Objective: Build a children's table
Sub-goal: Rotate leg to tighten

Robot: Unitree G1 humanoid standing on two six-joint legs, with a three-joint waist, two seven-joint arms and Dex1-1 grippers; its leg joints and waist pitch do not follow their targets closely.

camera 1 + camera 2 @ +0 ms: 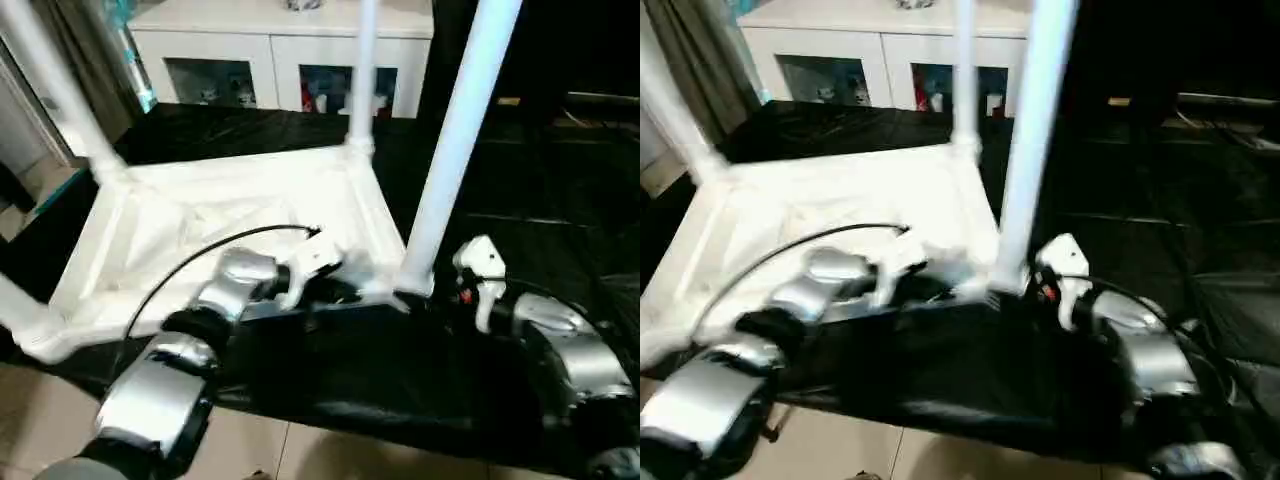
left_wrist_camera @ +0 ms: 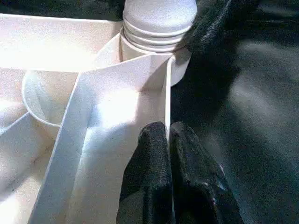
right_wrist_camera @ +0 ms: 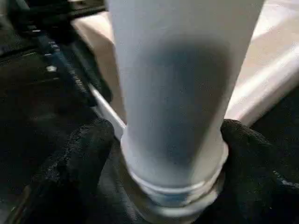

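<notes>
Left eye view: the children's table (image 1: 235,225) lies upside down on the black-sheeted table (image 1: 560,200), its ribbed underside facing up, with white tube legs rising from its corner sockets. The near-right leg (image 1: 455,140) stands at about 1 o'clock from the frame centre; a far leg (image 1: 363,70) rises at 12 o'clock and another leg (image 1: 55,90) leans at 10 o'clock. The left pincer (image 2: 168,140), at about 4 o'clock of the tabletop, has its two black fingers pressed together on a thin upright rib (image 2: 167,100) at the top's near edge, just beside the near-right socket. The right pincer (image 3: 163,154) stands with its fingers (image 3: 77,158) spread wide on either side of the near-right leg's flared base, close against it; whether they press on it cannot be told. A white cabinet (image 1: 280,45) with glass doors stands beyond at 12 o'clock.
</notes>
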